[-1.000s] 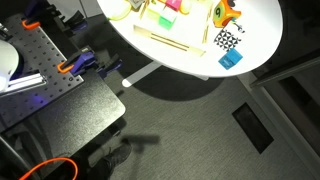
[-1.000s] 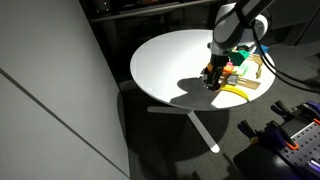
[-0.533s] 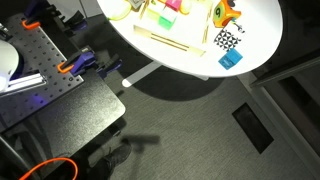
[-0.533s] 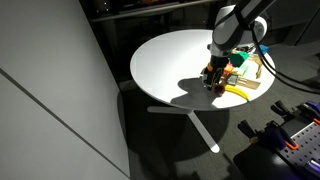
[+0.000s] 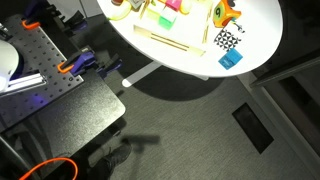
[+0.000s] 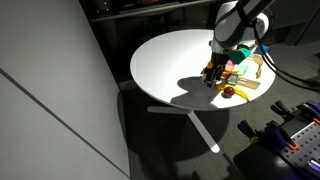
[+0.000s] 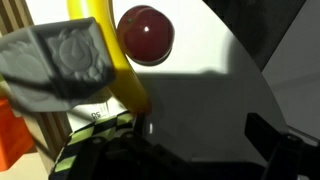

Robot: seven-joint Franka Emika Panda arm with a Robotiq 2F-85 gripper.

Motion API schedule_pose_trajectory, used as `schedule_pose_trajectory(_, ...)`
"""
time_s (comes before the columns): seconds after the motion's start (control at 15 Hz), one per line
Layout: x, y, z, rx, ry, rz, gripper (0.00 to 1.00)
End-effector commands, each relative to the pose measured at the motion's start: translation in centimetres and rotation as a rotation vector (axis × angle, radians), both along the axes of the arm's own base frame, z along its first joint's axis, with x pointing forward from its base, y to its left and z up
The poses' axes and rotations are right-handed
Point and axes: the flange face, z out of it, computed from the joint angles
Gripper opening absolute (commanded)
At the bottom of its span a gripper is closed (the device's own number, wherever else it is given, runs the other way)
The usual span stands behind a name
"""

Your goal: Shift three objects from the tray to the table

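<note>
My gripper (image 6: 212,73) hangs open and empty just above the round white table (image 6: 170,60), beside the pale wood tray (image 5: 175,42). In the wrist view my gripper (image 7: 200,140) has nothing between its fingers. A small red ball (image 7: 145,33) lies on the white tabletop next to a yellow banana-shaped piece (image 7: 112,60). The red ball (image 6: 228,92) also shows in an exterior view, just right of the gripper. Pink (image 5: 172,5) and green (image 5: 164,16) pieces sit in the tray. The arm is in view in that exterior view.
A black-and-white checkered piece (image 5: 227,40), a blue cube (image 5: 231,59) and an orange-yellow toy (image 5: 226,12) lie on the table (image 5: 265,25) by the tray. A grey embossed block (image 7: 55,65) sits near the banana. A dark perforated bench (image 5: 40,60) with orange clamps (image 5: 72,67) stands beside the table.
My gripper has risen slightly from the tabletop. The red ball, hidden under the fingers before, now lies uncovered on the table beside them.
</note>
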Motion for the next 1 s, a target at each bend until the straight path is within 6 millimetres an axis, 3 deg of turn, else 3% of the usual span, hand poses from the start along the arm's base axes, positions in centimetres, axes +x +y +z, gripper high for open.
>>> schedule_pose_trajectory(0.0, 0.1, -0.7, 1.8, -0.056, -0.004, -0.047, 1.00)
schedule_pose_trajectory(0.67, -0.4, -2.2, 3.9, -0.152, 0.095, -0.143, 1.00)
schedule_pose_trajectory(0.73, -0.4, -2.1, 2.6, -0.132, 0.082, -0.121, 1.00)
schedule_pose_trajectory(0.93, -0.4, -2.1, 2.5, -0.133, 0.087, -0.122, 1.00)
